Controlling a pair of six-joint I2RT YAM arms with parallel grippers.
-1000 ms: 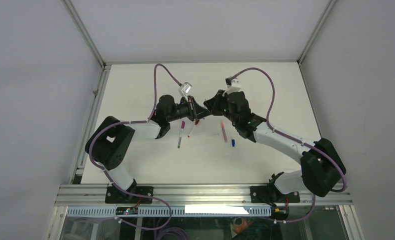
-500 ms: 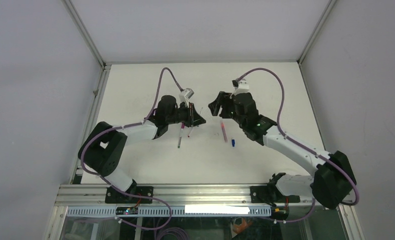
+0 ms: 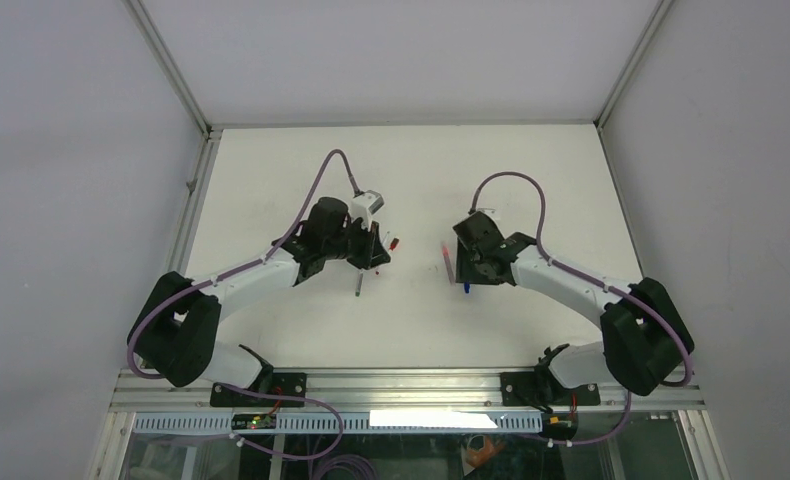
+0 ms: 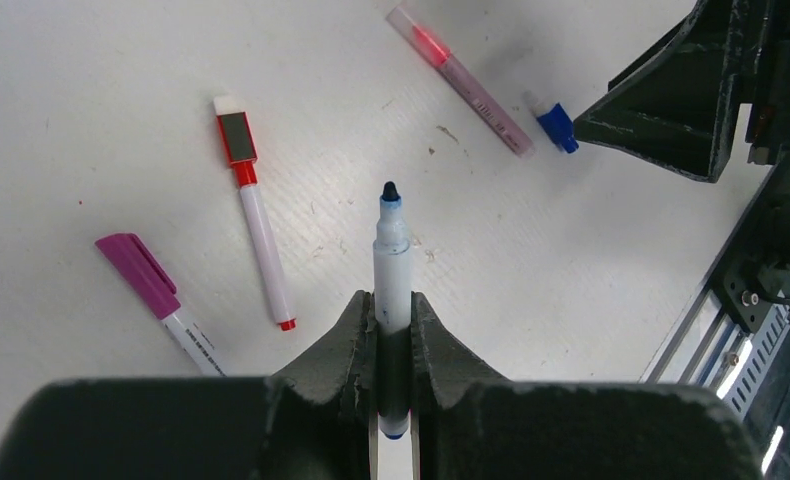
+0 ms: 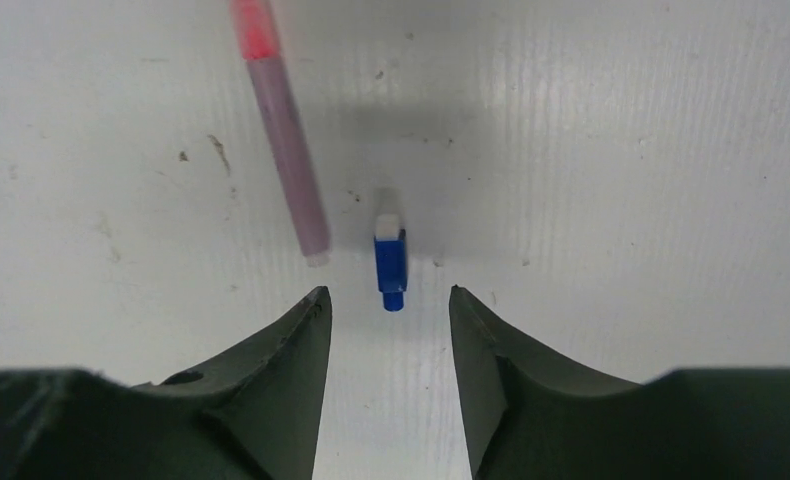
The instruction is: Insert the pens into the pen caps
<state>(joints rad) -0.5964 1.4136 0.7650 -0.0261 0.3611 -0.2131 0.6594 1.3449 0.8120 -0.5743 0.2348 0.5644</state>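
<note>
Gripping the blue-tipped pen (image 4: 391, 245) at lower centre, your left hand (image 4: 392, 305) is clamped shut; your right hand (image 5: 388, 295) is open above the blue cap (image 5: 389, 255), mid-frame on the tabletop (image 5: 621, 150).

Slim white plastic pen (image 4: 392, 255) shows a blue collar and dark tip. Stubby blue plastic cap (image 5: 390, 262): white at one end. Translucent pink pen barrel (image 5: 282, 135): red patch near one end. White pen with red cap (image 4: 255, 212): grey panel on the cap. White pen with magenta cap (image 4: 159, 297). Flat table top (image 3: 271, 180): white, faintly speckled.
</note>
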